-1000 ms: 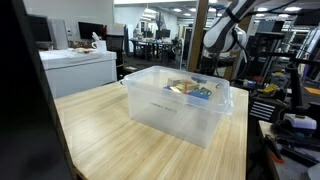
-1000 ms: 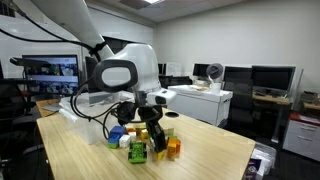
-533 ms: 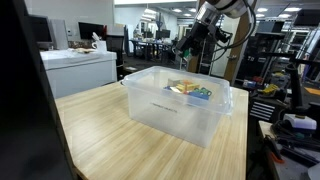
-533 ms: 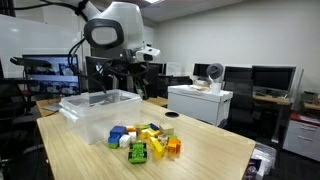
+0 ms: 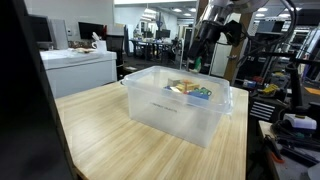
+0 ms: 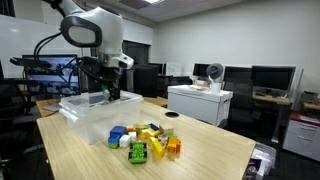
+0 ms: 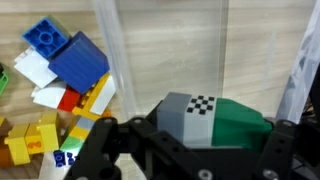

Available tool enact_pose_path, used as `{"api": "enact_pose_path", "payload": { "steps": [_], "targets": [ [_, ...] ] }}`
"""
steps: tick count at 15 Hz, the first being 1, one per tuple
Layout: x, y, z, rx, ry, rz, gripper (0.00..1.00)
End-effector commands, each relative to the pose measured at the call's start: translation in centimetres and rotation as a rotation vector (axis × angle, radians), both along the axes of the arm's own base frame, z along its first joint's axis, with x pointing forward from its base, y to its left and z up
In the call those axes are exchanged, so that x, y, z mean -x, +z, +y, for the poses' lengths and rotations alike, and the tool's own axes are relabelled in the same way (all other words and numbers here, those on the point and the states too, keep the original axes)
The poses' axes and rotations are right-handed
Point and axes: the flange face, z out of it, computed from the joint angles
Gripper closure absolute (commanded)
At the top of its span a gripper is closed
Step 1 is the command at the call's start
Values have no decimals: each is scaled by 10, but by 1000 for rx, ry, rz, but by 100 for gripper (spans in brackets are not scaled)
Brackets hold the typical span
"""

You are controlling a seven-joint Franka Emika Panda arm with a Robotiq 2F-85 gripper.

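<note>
Claw clenched on a toy car, seen close in the wrist view. The car has a green body and a grey front with a small black-and-white chequer patch. Its ends sit between the two dark fingers and its top is clear. In both exterior views the claw hangs on the arm above a clear plastic bin, near its rim, with a speck of green at the fingertips. From the opposite side the claw is small and dark, and the car is just a green speck there. So the car is in the air, off the table, over or just at the bin's edge; which side of the wall it hangs on cannot be told. In the wrist view the bin's see-through wall runs behind the car. Past it lie loose blocks, red, yellow and white, with a blue block tilted on top. The same blocks sit on the wooden table just beside the bin. Judgement on handling: the car looks like light, hard moulded plastic, stiff, smooth and a bit slippery, and not fragile. Best hold is across the flat flanks at mid-body, not over the sloped nose.
</note>
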Motion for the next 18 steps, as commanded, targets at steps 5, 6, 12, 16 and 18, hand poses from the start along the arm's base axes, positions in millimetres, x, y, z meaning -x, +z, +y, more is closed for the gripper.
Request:
{"api": "enact_pose_path", "payload": {
  "steps": [5,6,12,16,18],
  "targets": [
    [22,-17,12,-1,86,58,0],
    [20,-16,11,-5,82,56,0],
    [-10,8,-9,-20,-4,-17,0],
    [-46,38,-59,-16,-151,-119,0],
    [-57,39,-96,20,-238,-148,0]
  ]
}}
